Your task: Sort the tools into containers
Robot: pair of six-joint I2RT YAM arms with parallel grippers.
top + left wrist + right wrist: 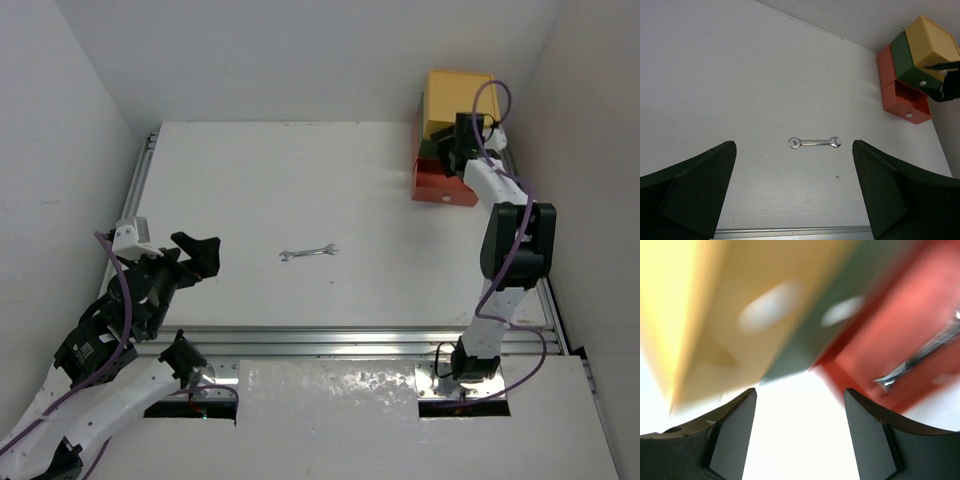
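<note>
Left arm: folded low at the near edge of the bench point(250, 180), elbow tucked back and wrist lifted, with its camera looking straight out at the wrench point(309, 252).
Left gripper point(200, 258): hangs to the left of the wrench and on its near side, well apart from it and above the bench surface.
Left fingers point(695, 190): spread wide with nothing between them; in the wrist view the wrench point(815, 142) shows in the gap.
Wrench: small, silver and open-ended, lying flat and alone on the bare white bench with its length running left to right.
Right arm: rises from its base right of the wrench on the near side, then stretches long towards the far right, with the wrist bent down over the drawers.
Right gripper point(447, 158): far to the right of the wrench and beyond it, right at the drawer fronts.
Right fingers point(735, 435): parted and holding nothing.
Drawers: stacked far right of the wrench against the wall, with the yellow drawer point(932, 42), the green drawer point(905, 57) and the orange-red drawer point(902, 100) in order from top to bottom.
Orange-red drawer: pulled out and open, of the three the one at the bottom.
Silvery tool point(912, 365): lies inside the orange-red drawer, too blurred to identify.
</note>
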